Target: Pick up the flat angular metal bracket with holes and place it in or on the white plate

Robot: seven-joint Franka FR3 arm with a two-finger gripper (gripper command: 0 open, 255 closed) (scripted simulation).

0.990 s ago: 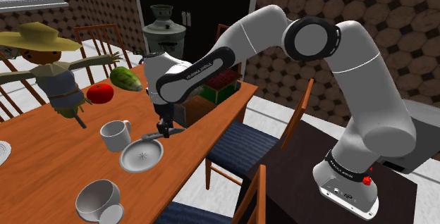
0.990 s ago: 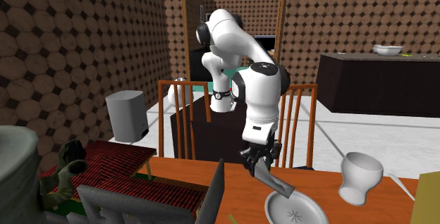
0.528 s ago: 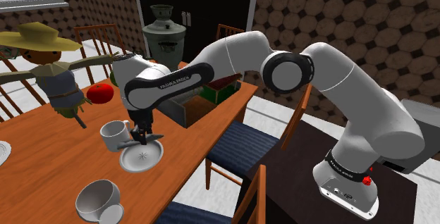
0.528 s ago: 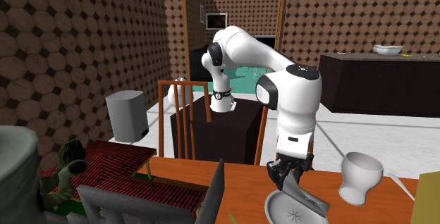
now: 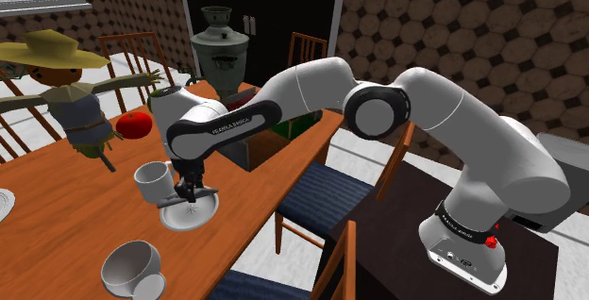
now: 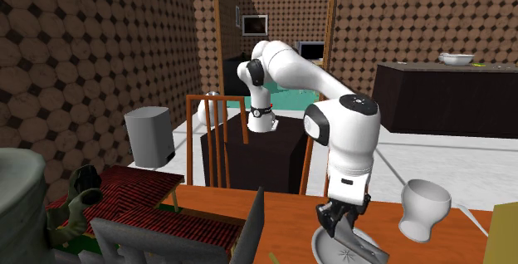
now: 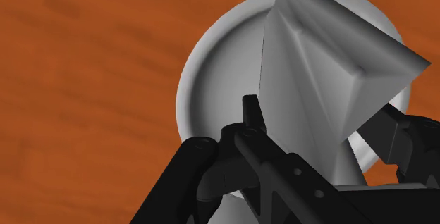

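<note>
The grey angular bracket is clasped between my black fingers, and my gripper is shut on it. It hangs tilted right over the round white plate on the orange wooden table. In the shoulder view my gripper is just above the plate, with the bracket sticking out sideways at the fingertips. In the second exterior view the gripper holds the bracket low over the plate; I cannot tell whether the bracket touches it.
A white mug stands close beside the plate toward the shoulder view's left, and a white bowl is nearer the front. A scarecrow doll, a tomato and a crate sit farther back. Blue-seated chairs line the table's edge.
The arm has swung toward the shoulder view's left with the bracket, from beside the plate to over it, and has dropped a little lower since half a second ago.
</note>
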